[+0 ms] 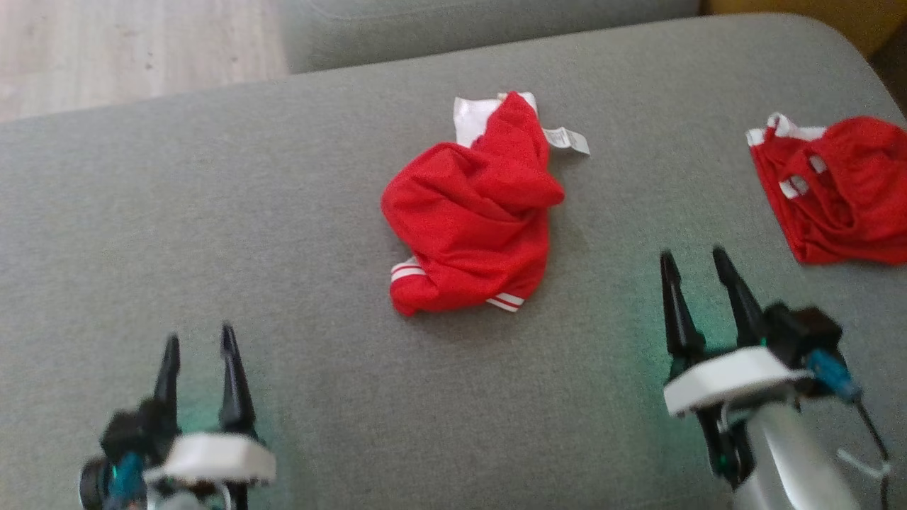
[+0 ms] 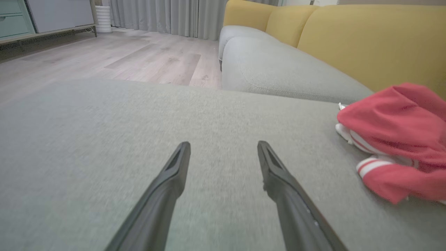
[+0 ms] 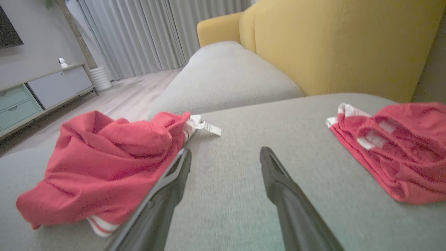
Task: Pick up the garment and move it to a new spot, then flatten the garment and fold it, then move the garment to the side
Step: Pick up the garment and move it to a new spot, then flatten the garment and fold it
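A crumpled red garment (image 1: pixel 475 212) with white striped trim and a white label lies in a heap in the middle of the grey cushion (image 1: pixel 283 212). In the left wrist view the garment (image 2: pixel 397 139) sits off to the right of my fingers. In the right wrist view it (image 3: pixel 104 164) lies just left of my left finger. My left gripper (image 1: pixel 199 333) hovers open at the lower left, well apart from the cloth, and nothing is between its fingers (image 2: pixel 223 143). My right gripper (image 1: pixel 693 253) stands open to the right of the heap, also with nothing in it (image 3: pixel 225 150).
A second red garment (image 1: pixel 843 188) with white trim lies at the cushion's right edge (image 3: pixel 397 146). Behind are another grey cushion (image 2: pixel 278 69) and a yellow sofa back (image 3: pixel 331 45). Wooden floor (image 2: pixel 122 55) lies beyond the far left edge.
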